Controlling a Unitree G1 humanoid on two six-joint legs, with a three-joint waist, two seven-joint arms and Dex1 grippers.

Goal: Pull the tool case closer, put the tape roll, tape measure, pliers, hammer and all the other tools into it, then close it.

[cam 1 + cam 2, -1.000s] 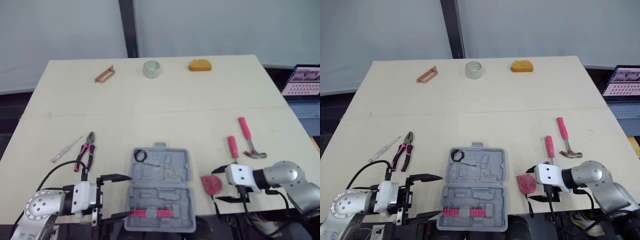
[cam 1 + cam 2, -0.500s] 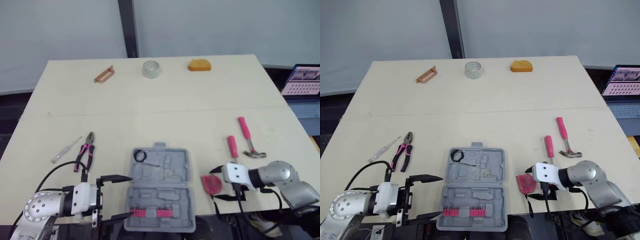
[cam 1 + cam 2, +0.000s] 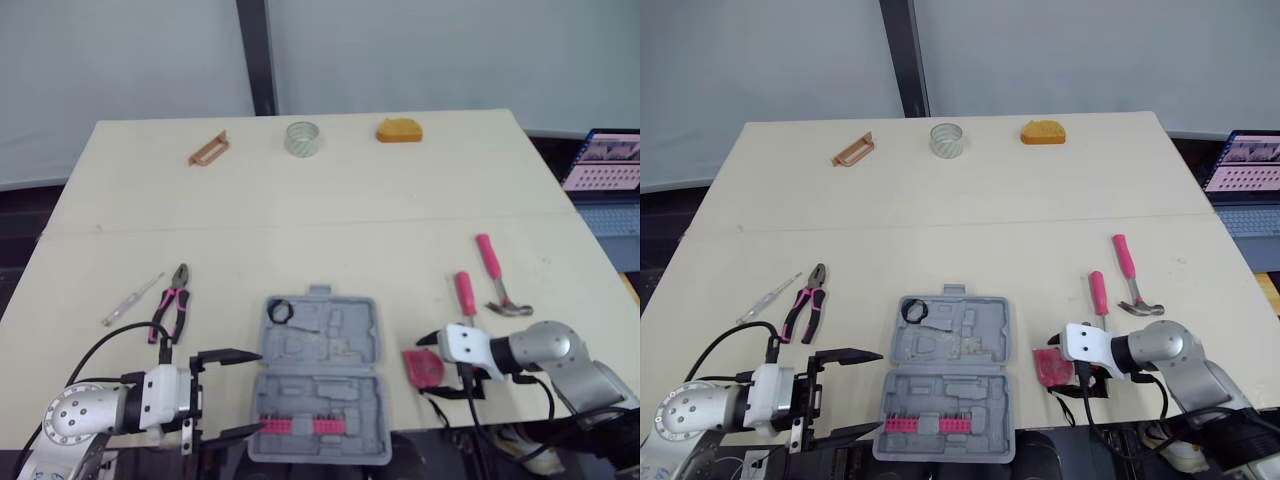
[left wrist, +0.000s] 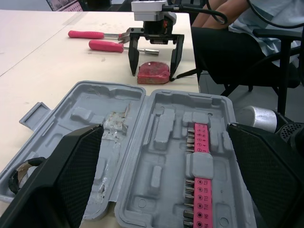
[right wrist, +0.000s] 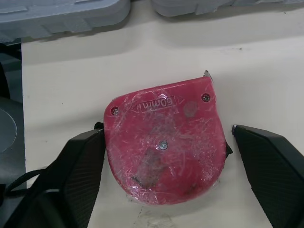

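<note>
Right wrist view: hand (image 5: 166, 129) wide, empty

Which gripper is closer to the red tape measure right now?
Right. The right gripper straddles the tape measure, an open finger on each side. The left gripper is open at the left edge of the tool case, which lies between it and the tape measure.

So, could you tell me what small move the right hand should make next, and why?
Probably close the right hand on the red tape measure: its open fingers sit on either side of it, and the open tool case lies just beside, ready to receive it.
</note>
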